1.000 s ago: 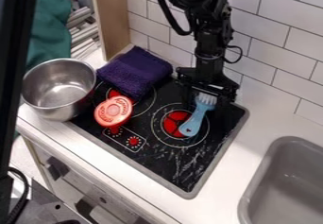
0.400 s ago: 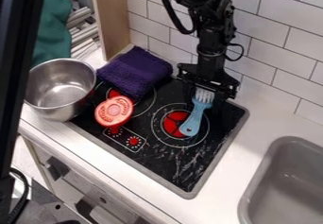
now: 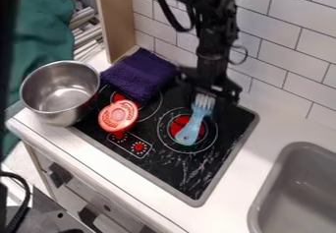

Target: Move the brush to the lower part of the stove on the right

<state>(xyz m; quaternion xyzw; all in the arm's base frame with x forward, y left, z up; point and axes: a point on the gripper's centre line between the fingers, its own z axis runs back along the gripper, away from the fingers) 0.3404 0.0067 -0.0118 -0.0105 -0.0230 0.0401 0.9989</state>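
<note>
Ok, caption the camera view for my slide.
Blue brush over the stove's right burner, bristles at the robot's gripper.

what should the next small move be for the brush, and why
Probably ease the brush toward the stove's lower part: its bristled head is at the gripper, while its handle crosses the red burner, short of that lower area.

Arm [image 3: 213, 35] blurred, cut off at 12 o'clock. Gripper [image 3: 209, 89] smeared; brush [image 3: 189, 128] blurred too. Towel [image 3: 139, 74] and red toy [image 3: 118, 115] hide parts of 9 o'clock burner [image 3: 150, 111]. Sink [image 3: 264, 197] cut off at 4, green cloth [image 3: 46, 33] at 10.
</note>
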